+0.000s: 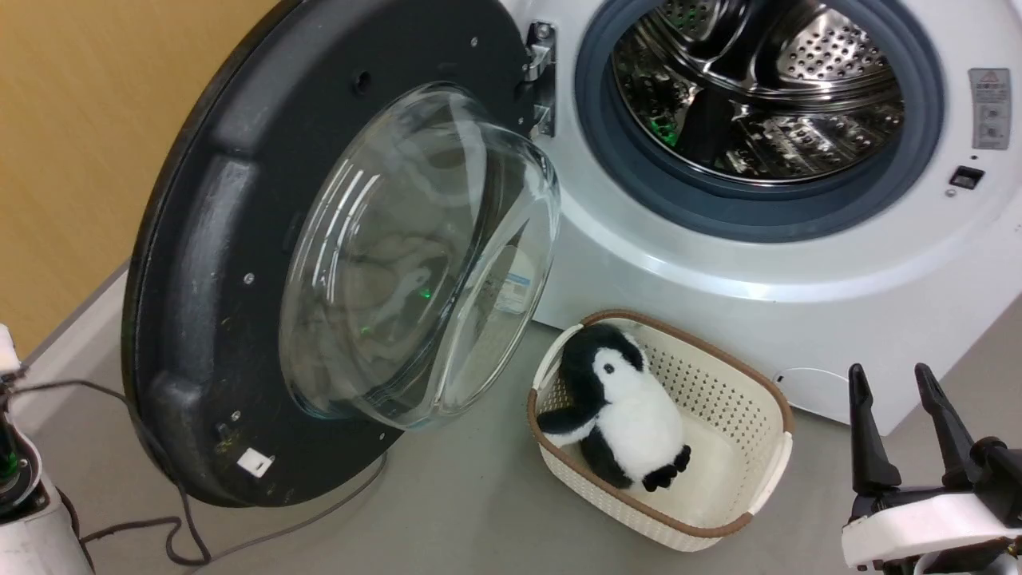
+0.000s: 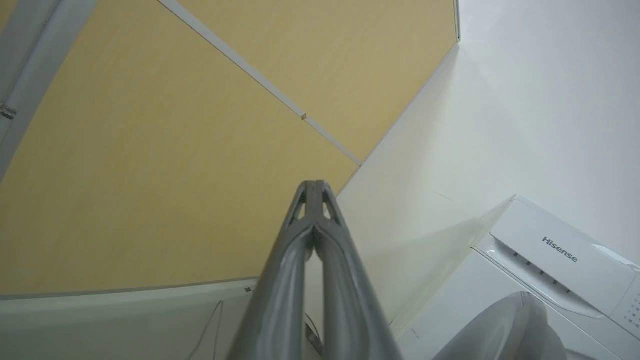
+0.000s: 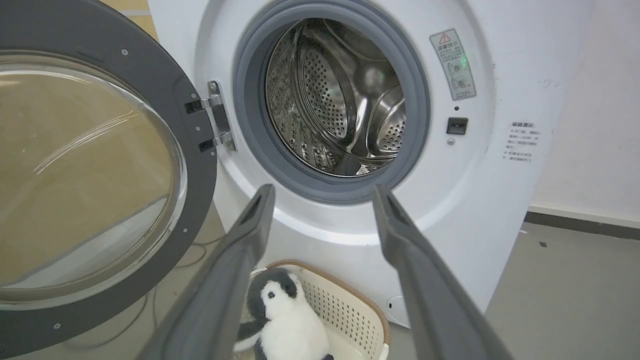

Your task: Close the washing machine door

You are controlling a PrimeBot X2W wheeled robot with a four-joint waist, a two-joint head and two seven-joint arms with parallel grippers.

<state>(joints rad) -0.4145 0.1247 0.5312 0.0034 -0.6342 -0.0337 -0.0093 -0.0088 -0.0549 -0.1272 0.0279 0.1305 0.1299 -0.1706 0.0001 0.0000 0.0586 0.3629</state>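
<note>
The washing machine door (image 1: 200, 239) stands wide open, swung out to the left on its hinge (image 1: 541, 76), its clear glass bowl (image 1: 415, 255) bulging toward me. The white washing machine (image 1: 663, 263) shows its steel drum (image 1: 758, 88) inside the grey gasket. My right gripper (image 1: 890, 373) is open at the lower right, apart from the machine and holding nothing. In the right wrist view that gripper (image 3: 324, 192) points at the drum (image 3: 340, 100), with the door (image 3: 195, 150) to its left. My left gripper (image 2: 315, 186) is shut on nothing and points up at the wall.
A cream basket (image 1: 742, 415) holding a plush penguin (image 1: 619, 407) sits on the floor below the opening. A dark cable (image 1: 176, 527) trails under the door. A yellow wall (image 1: 72, 120) lies behind the door. My left forearm (image 1: 20, 511) is at the lower left.
</note>
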